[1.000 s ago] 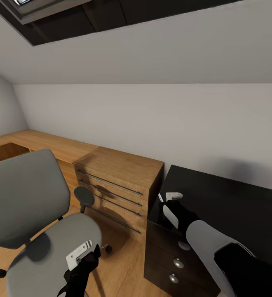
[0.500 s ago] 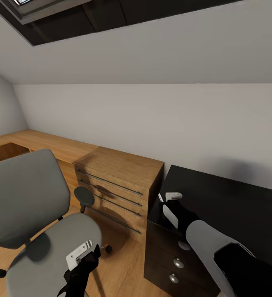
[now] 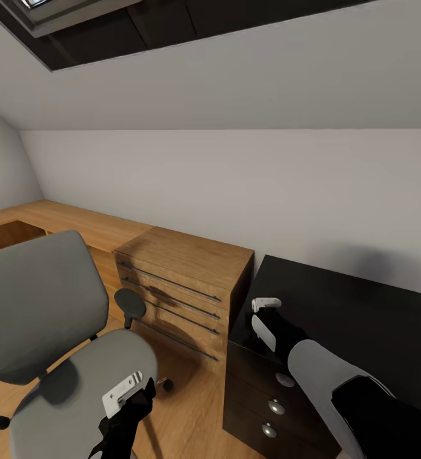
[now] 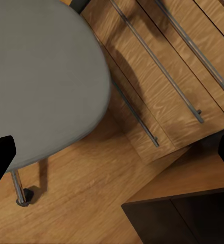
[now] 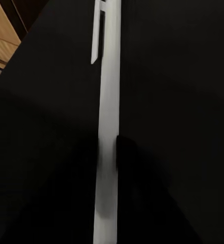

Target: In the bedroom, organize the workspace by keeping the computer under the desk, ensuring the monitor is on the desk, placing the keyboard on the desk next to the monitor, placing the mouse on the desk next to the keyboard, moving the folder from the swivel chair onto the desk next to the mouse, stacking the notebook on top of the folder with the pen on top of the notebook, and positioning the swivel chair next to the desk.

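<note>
Pen: we see the slim white pen [image 5: 106, 132] lengthwise in the right wrist view, clip end away from the camera, just above the black tabletop [image 5: 183, 101].
Right gripper: our right gripper [image 3: 266, 305] is over the tabletop's near left corner; its fingers are pinched narrow on the pen.
Tabletop: we see the glossy black top [image 3: 351, 306] bare around the gripper, a dark drawer unit [image 3: 268, 398] under it.
Swivel chair: the grey chair [image 3: 44, 312] stands on the wood floor [image 3: 191, 408], left of the desk.
Left gripper: our left gripper [image 3: 131, 389] hangs over the seat's front edge; its fingers are spread wide, holding nothing.
Cabinet: a light-wood drawer cabinet [image 3: 182, 287] sits between chair and desk.
</note>
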Tool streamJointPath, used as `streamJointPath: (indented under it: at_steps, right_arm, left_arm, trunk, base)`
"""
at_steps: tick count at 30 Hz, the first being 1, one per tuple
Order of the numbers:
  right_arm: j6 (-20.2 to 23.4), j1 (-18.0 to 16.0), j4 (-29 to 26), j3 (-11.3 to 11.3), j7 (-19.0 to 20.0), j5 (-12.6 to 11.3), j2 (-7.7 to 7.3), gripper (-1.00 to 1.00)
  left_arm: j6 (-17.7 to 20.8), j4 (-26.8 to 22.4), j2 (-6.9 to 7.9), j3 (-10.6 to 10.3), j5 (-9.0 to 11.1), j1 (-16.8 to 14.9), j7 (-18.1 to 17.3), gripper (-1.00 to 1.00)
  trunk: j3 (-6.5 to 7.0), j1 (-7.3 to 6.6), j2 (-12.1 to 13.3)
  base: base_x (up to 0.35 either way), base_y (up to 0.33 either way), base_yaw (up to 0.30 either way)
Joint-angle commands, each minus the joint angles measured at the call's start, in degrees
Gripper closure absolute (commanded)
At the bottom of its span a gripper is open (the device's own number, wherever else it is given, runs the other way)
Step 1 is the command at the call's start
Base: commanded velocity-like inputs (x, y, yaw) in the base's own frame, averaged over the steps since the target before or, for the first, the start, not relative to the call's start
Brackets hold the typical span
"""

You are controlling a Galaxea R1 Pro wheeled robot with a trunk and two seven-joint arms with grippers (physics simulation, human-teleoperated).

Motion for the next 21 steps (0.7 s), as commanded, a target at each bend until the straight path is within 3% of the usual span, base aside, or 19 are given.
streamJointPath:
  at_steps: [1,16,21]
  right_arm:
    - [0.4,0.0,4.3,0.4,-0.5,-0.8,-0.07,1.0]
    - [0.4,0.0,4.3,0.4,-0.5,-0.7,-0.08,1.0]
    - [0.4,0.0,4.3,0.4,-0.5,-0.7,-0.08,1.0]
  left_arm:
    - [-0.5,-0.1,0.06,-0.1,0.5,-0.1,0.2,-1.0]
    - [-0.5,-0.1,0.06,-0.2,0.5,-0.1,0.2,-1.0]
    - [-0.5,-0.1,0.06,-0.3,0.5,-0.1,0.2,-1.0]
  trunk:
    - [-0.07,0.0,0.0]
    - [-0.07,0.0,0.0]
    - [0.83,-1.1,2.0]
  base:
    - [0.0,0.0,0.0]
    - [0.0,0.0,0.0]
    - [0.0,0.0,0.0]
